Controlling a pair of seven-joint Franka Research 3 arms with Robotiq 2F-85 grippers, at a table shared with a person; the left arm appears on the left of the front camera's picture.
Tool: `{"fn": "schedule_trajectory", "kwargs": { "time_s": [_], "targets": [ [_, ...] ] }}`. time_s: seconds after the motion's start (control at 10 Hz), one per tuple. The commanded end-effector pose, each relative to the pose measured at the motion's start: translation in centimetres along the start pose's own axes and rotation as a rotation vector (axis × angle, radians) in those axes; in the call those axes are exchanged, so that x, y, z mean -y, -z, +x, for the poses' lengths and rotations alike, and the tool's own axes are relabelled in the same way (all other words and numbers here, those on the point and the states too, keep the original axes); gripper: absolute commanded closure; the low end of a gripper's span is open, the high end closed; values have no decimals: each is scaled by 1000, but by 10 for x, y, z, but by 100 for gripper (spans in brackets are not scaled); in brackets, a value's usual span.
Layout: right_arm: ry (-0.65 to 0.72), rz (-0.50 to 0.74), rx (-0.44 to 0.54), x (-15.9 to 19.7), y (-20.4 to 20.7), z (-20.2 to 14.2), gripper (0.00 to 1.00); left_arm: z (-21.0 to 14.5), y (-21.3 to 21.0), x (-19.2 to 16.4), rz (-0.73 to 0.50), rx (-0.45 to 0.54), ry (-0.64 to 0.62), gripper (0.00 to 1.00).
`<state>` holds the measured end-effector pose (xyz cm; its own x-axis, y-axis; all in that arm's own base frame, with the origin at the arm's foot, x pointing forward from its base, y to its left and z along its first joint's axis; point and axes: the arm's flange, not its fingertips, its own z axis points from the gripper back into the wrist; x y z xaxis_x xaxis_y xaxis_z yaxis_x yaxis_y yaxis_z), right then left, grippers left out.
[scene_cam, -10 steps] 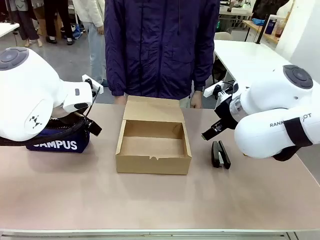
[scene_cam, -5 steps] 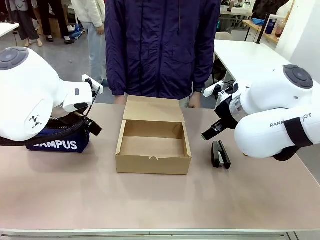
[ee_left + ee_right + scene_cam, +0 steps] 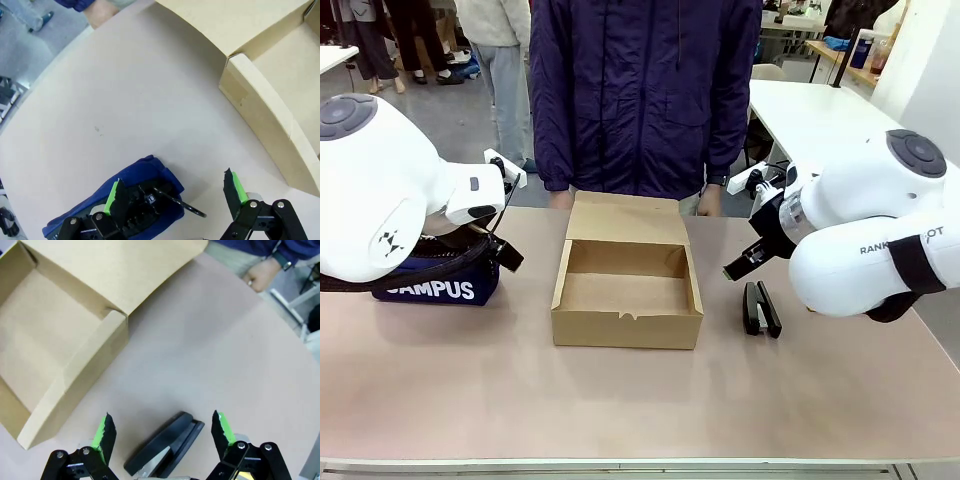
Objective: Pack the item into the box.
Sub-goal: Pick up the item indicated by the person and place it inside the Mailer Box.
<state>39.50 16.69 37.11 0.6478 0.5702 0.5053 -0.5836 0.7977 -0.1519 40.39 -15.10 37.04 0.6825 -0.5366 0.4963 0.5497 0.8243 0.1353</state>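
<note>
The box (image 3: pixel 626 328) sits open at mid-table, brown cardboard, its flap lid laid back toward the person and its inside bare. The item is outside the box. My left gripper (image 3: pixel 508 255) hovers left of the box (image 3: pixel 265 120), over a navy pouch. In the left wrist view its jaws (image 3: pixel 174 182) stand open with nothing between them. My right gripper (image 3: pixel 740 268) hangs right of the box (image 3: pixel 75 370), just above a black stapler. The right wrist view shows it (image 3: pixel 162 420) open and holding nothing.
The navy pouch (image 3: pixel 435 280) lettered CAMPUS lies at the left, under my left arm (image 3: pixel 145 175). The black stapler (image 3: pixel 760 308) lies right of the box (image 3: pixel 167 445). A person in a dark jacket stands behind the box, hands (image 3: pixel 710 203) at the far table edge.
</note>
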Motion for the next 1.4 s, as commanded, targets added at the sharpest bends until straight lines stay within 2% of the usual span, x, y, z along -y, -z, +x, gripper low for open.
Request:
{"fn": "schedule_trajectory", "kwargs": {
  "time_s": [0.0,0.2,0.4,0.6,0.7,0.8,0.9,1.0,1.1,1.2,1.3],
  "targets": [
    [1,0,0,0,0,0,0,0,0,0,0,0,0,0],
    [0,0,0,0,0,0,0,0,0,0,0,0,0,0],
    [25,72,-4,5,-33,1,0,-13,-33,-22,-75,20,63,0],
    [68,208,-36,18,-92,-10,0,-10,-99,-30,-164,39,71,0],
    [127,253,-22,33,-129,-29,0,-24,-140,-43,-240,69,64,0],
    [181,306,21,52,-159,-51,0,-20,-181,-31,-296,102,27,0],
    [220,398,89,76,-185,-74,0,-28,-211,-40,-377,158,-38,0],
    [308,410,115,102,-201,-98,0,-35,-235,-49,-461,190,-113,0],
    [440,398,117,131,-208,-123,0,-62,-242,-81,-545,233,-137,0],
    [553,466,181,166,-214,-156,0,-95,-240,-118,-620,263,-242,0],
    [651,542,244,199,-217,-187,0,-141,-172,-157,-666,285,-343,0]
  ]
}}
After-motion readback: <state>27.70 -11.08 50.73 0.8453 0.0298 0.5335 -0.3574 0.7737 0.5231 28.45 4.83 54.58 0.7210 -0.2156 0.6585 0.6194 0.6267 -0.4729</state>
